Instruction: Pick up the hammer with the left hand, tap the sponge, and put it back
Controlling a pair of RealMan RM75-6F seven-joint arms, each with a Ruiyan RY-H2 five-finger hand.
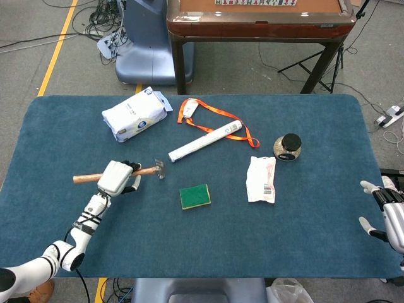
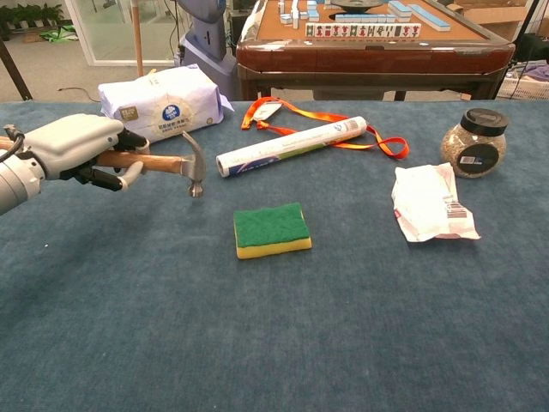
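Currently the hammer [image 2: 163, 165] is held by the left hand [image 2: 75, 146], fingers wrapped around the wooden handle mid-length, metal head raised left of the sponge [image 2: 272, 230]. Head-heavy balance is expected; a grip nearer the head would be steadier. Sponge judged soft, light. Right hand [image 1: 388, 208] is empty, fingers spread.

Hammer [image 2: 163, 165]: wooden handle, dull metal head. Sponge [image 2: 272, 229]: rough green scouring face on yellow foam. Table [image 2: 274, 343]: matt blue cloth. Left hand [image 2: 73, 144]: smooth white plastic shell.
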